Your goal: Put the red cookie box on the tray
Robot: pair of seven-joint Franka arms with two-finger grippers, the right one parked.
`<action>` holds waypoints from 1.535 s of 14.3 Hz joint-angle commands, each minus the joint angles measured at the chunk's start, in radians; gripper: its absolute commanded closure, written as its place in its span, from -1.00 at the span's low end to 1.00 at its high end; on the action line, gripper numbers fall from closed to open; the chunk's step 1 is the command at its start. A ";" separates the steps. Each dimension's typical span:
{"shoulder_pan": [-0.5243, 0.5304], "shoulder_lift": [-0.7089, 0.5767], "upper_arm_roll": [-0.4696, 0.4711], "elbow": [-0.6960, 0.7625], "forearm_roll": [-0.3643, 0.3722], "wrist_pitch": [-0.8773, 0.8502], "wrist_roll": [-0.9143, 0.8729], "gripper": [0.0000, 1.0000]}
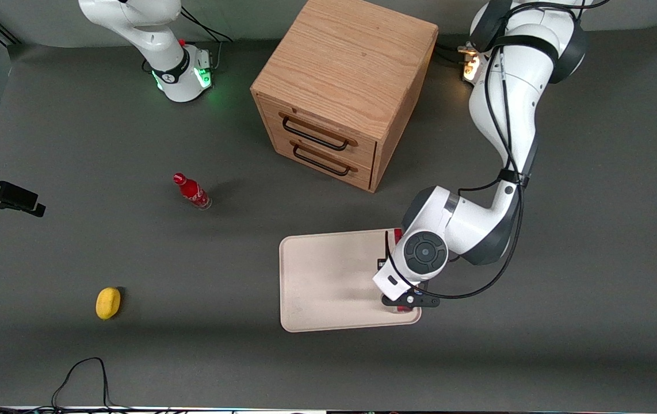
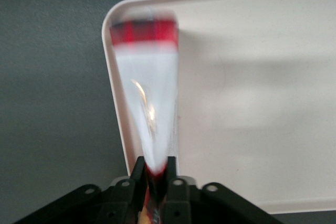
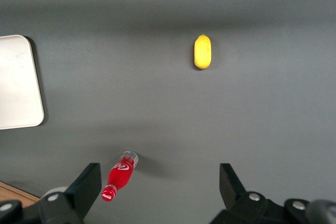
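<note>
The pincer is hanging over the tray, at the edge toward the working arm's end of the counter, and it is closed tight near the middle of the red cookie box, a finger pressing on each broad face. In the wrist view the box is reaching away from the grip toward 12 o'clock, its white label side showing and its red end lying over a rounded corner of the tray. In the front view the arm is covering nearly all of it; only slivers of red are peeking out at 12 and 6 o'clock of the wrist. Whether the box is already touching the tray cannot be told.

Judging by its look, the box is light, thin cardboard: stiff along its length, yet easy to dent where the fingers are squeezing. Its surface is glinting, so it is probably a little slippery. Held near the middle, it is likely to stay fairly steady; a hold nearer one end would be less steady.

Elsewhere, a red bottle, a yellow fruit and a wooden drawer cabinet are sitting on the counter.
</note>
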 commanded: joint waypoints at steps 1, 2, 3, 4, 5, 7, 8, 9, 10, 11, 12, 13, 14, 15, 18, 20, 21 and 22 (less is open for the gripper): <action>-0.012 -0.038 0.010 -0.020 0.038 0.009 -0.013 -1.00; -0.011 -0.062 0.012 -0.029 0.035 0.008 -0.010 -1.00; -0.007 -0.108 0.012 -0.061 0.031 0.008 -0.008 -1.00; 0.003 -0.168 0.015 -0.110 0.028 0.010 -0.005 -1.00; 0.020 -0.235 0.021 -0.164 0.024 0.010 -0.005 -1.00; 0.049 -0.372 0.051 -0.274 -0.001 0.010 -0.008 -1.00; 0.069 -0.442 0.067 -0.334 -0.018 0.007 -0.007 -1.00; 0.091 -0.513 0.073 -0.392 -0.022 0.001 -0.007 -1.00; 0.114 -0.579 0.076 -0.441 -0.022 -0.013 -0.005 -1.00; 0.134 -0.631 0.076 -0.483 -0.022 -0.025 0.004 -1.00; 0.149 -0.673 0.076 -0.508 -0.022 -0.063 0.012 -1.00; 0.167 -0.716 0.076 -0.531 -0.022 -0.100 0.016 -1.00; 0.192 -0.772 0.076 -0.573 -0.023 -0.111 0.039 -1.00; 0.224 -0.840 0.076 -0.635 -0.029 -0.102 0.094 -1.00; 0.327 -1.010 0.076 -0.776 -0.127 -0.114 0.214 -1.00; 0.367 -1.107 0.073 -0.857 -0.129 -0.117 0.261 -1.00; 0.384 -1.141 0.068 -0.888 -0.130 -0.119 0.268 -1.00; 0.385 -1.161 0.068 -0.905 -0.130 -0.125 0.268 -1.00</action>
